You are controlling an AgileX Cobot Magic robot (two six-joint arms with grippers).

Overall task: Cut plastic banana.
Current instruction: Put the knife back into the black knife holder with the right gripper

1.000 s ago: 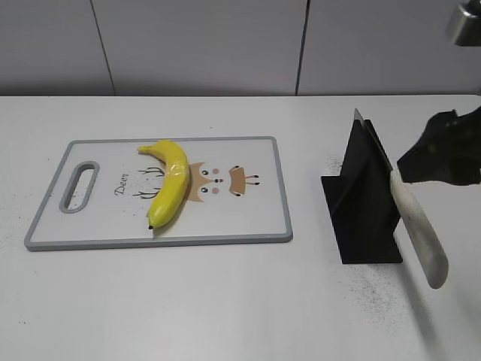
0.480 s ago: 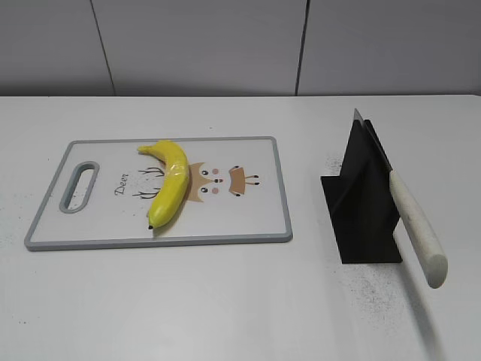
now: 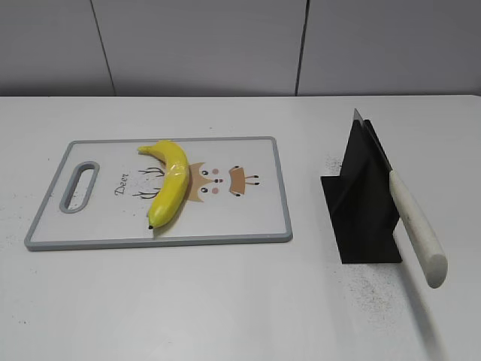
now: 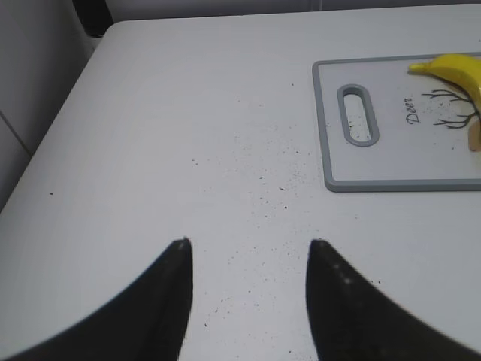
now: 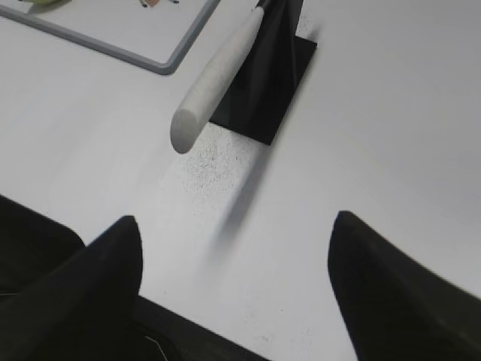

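We note the plastic banana [image 3: 169, 183] lying on the cutting board [image 3: 248, 222], uncut. Left gripper [image 4: 248, 248] spread apart, empty, above bare table [image 3: 225, 301], banana well beyond it. Right gripper [image 5: 233, 226] wide apart, empty, near the knife [image 5: 218, 75] in its black stand [image 5: 274, 75].

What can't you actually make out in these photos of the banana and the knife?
- Knife blade: mostly hidden inside the black stand, exterior and right wrist views.
- Plastic banana: cut off by the right edge in the left wrist view; its seam is too faint to see in the exterior view.
- Cutting board: the banana covers part of its deer drawing.
- Both arms: outside the exterior view.
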